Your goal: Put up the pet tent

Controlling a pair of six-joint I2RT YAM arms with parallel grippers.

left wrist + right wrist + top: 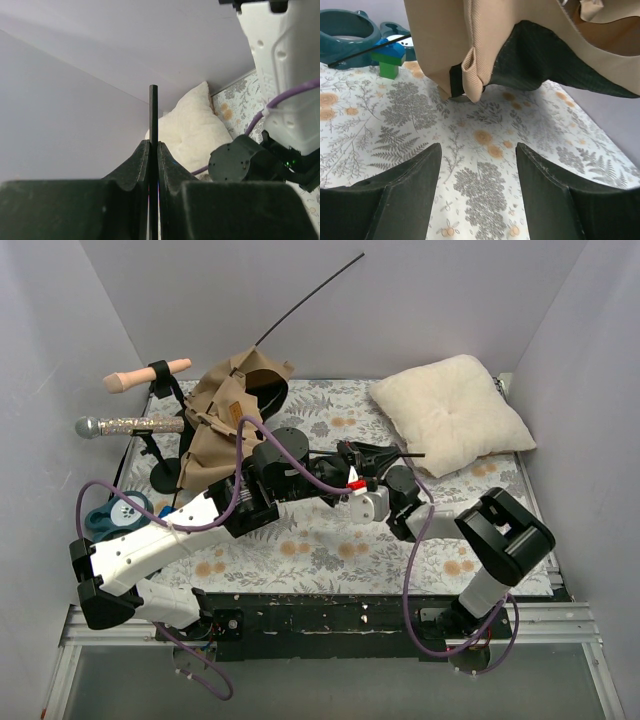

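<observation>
The pet tent (215,425) is a crumpled heap of tan fabric with a dark lining at the back left of the floral mat. In the right wrist view it (450,40) hangs just above and ahead of my right gripper. One thin black pole (310,300) sticks up from the tent toward the back wall. My left gripper (385,453) (153,142) is shut on another thin black pole (153,110), whose tip (412,454) points toward the pillow. My right gripper (345,498) (477,147) is open and holds nothing, low over the mat and facing the tent.
A cream pillow (450,410) (192,130) lies at the back right. A microphone on a stand (130,425) and a clamped peach handle (145,375) stand left of the tent. A teal tape dispenser (115,515) (347,30) and a green-and-blue block (390,57) sit at the mat's left edge.
</observation>
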